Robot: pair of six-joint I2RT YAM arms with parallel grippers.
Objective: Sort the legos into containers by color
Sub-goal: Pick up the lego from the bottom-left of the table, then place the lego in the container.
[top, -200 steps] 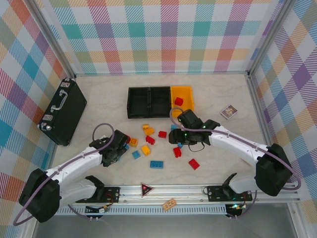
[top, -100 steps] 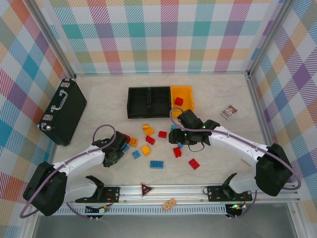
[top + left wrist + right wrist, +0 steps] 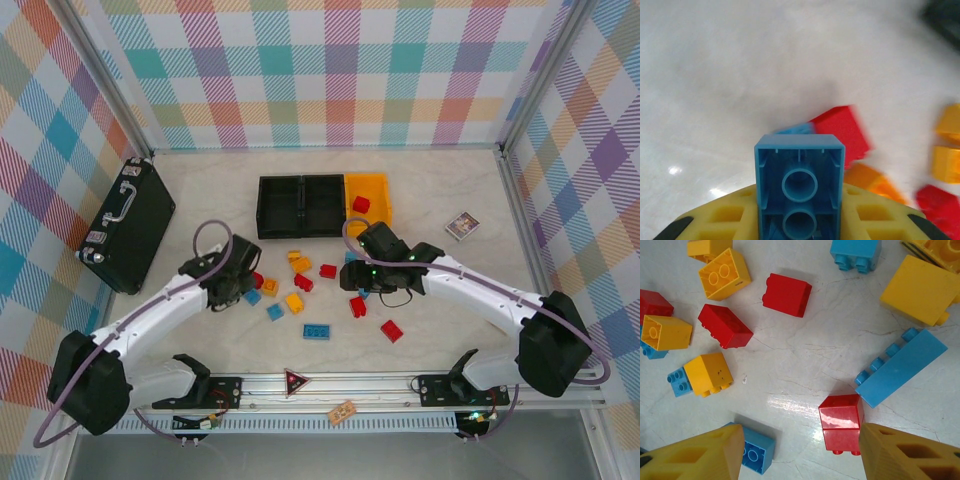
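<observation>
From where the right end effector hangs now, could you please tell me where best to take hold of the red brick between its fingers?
Grip the red brick across its two smooth side faces, coming straight down from above. It lies on its side, studs pointing sideways, and those flat faces are turned toward the right end effector's open fingers.

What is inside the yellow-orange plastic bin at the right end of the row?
One small red studded brick lies inside the yellow-orange plastic bin, toward its near left. The rest of its floor looks bare, though the right arm's purple cable hides its near-left corner.
</observation>
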